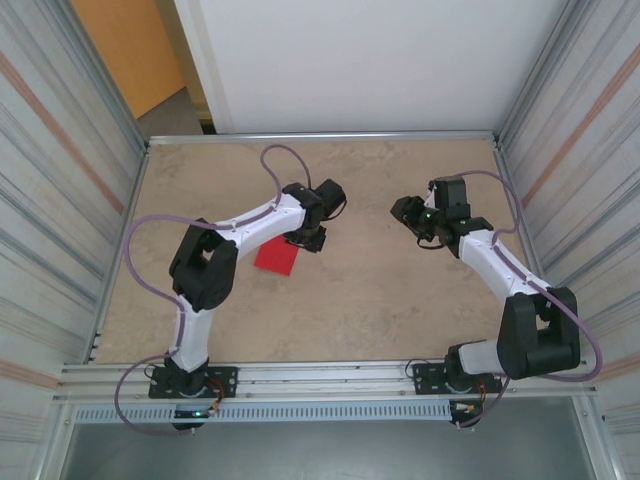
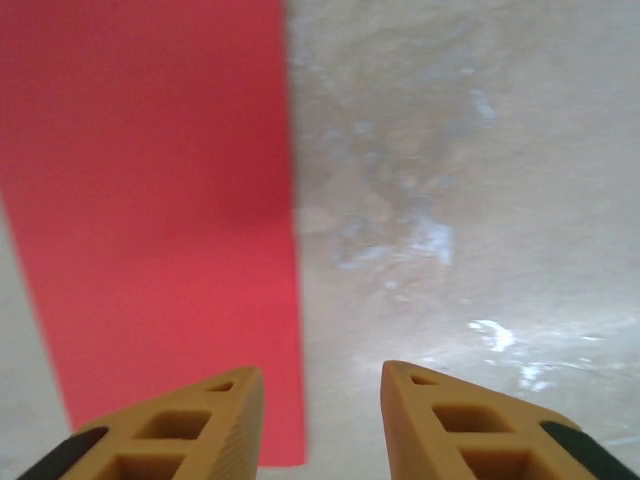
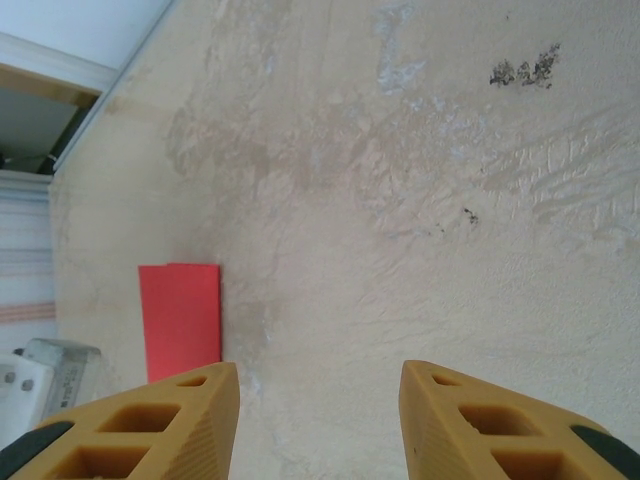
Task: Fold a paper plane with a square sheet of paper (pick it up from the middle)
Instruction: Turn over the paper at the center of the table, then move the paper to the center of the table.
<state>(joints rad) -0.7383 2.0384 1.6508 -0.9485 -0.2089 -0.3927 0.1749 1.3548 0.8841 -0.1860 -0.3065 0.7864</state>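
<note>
A tan, mottled table (image 1: 350,310) sits between ribbed metal walls (image 1: 60,200), with the red paper (image 1: 277,257) lying flat left of centre in the top view. The left gripper (image 1: 308,240) hangs at the paper's right edge — fingers (image 2: 190,430) partly spread, empty, one tip over the paper and one over bare table. Right of centre, the right gripper (image 1: 405,212) is well apart from the paper — fingers likewise spread, holding nothing.

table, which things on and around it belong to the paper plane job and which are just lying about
Job: red paper; left gripper; right gripper, both open.
Just there: table; dark smudges on it; ribbed side walls; orange panel behind.
</note>
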